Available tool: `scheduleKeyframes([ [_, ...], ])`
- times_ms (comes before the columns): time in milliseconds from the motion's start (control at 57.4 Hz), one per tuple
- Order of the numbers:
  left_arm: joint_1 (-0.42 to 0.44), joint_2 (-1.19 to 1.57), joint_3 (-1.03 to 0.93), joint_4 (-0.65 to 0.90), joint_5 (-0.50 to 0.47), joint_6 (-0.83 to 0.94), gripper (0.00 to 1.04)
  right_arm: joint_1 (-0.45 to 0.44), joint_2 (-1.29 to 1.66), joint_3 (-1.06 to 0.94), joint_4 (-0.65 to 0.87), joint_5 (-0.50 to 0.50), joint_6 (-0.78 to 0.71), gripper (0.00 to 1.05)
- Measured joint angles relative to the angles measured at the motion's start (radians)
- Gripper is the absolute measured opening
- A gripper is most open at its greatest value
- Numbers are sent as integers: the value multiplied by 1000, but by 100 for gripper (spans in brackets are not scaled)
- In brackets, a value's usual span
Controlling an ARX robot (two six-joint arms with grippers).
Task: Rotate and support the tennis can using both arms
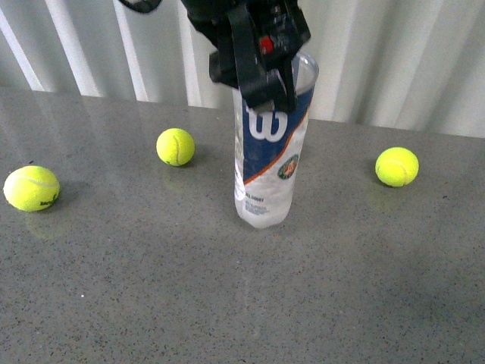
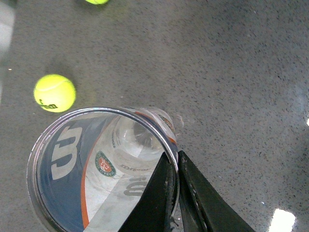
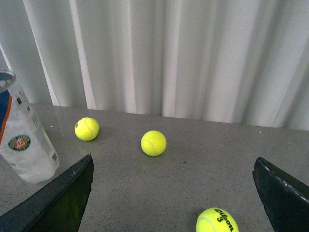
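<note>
The tennis can [image 1: 267,163] is held tilted just above the grey table, clear plastic with a navy label, white W and orange stripe. My left gripper [image 1: 267,89] comes down from above and is shut on the can's silver rim. In the left wrist view its two black fingers [image 2: 161,198] pinch the rim wall of the tennis can [image 2: 96,169], one inside and one outside; the can is empty. My right gripper [image 3: 174,193] is open, fingers spread wide over bare table. In the right wrist view the tennis can [image 3: 21,140] is off to one side, apart from that gripper. The right arm is out of the front view.
Three yellow tennis balls lie on the table: one far left [image 1: 31,188], one behind the can's left [image 1: 175,146], one at right [image 1: 396,166]. White curtains [image 1: 394,61] hang behind the table's far edge. A ball marked 3 [image 3: 216,221] lies between my right fingers.
</note>
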Motion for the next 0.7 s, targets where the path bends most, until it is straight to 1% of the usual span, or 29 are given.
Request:
scheduleKeyframes([
  [174,1,34,-21,-21,0,12,4,0,0,0,0,0,0,98],
  [453,3,64,15,-26,33,-18,4,0,0,0,0,0,0,98],
  [697,3,75,30,-28,35,-36,4,0,0,0,0,0,0,98],
])
